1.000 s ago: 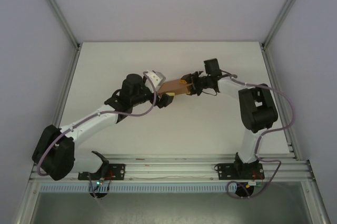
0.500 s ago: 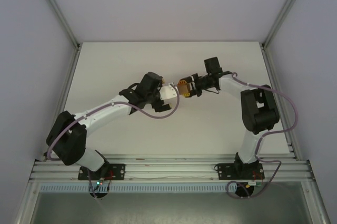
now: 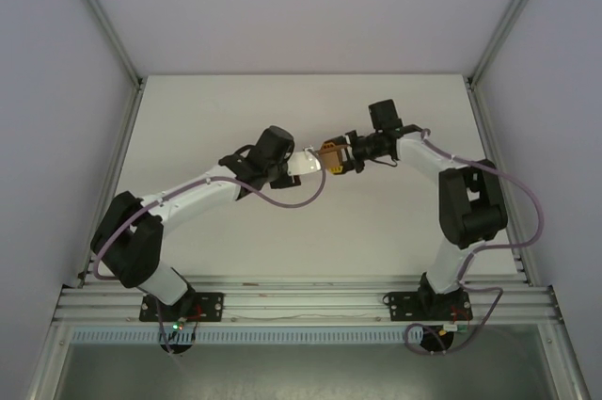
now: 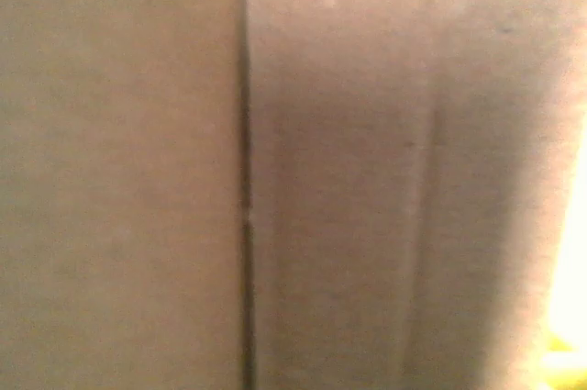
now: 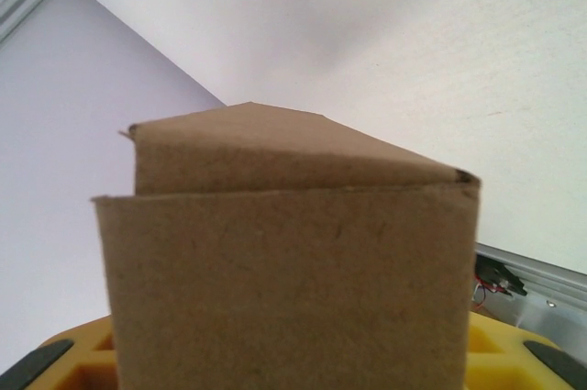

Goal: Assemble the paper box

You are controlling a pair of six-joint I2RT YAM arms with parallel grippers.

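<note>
Paper box (image 5: 284, 271) clamped in right pincer (image 3: 330, 157); wrist view shows folded flap (image 5: 275, 147); left pincer (image 3: 313, 164) state unclear.

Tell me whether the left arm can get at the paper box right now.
Probably yes. The left gripper is right at the paper box, with cardboard close against its wrist camera. The right gripper holds the opposite end, leaving this side free.

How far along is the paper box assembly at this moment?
Done: the paper box is folded into a body with standing walls. In hand: the right gripper clamps it, the left gripper is close to its side. Left: the top flap leans inward, apparently not tucked shut.
</note>
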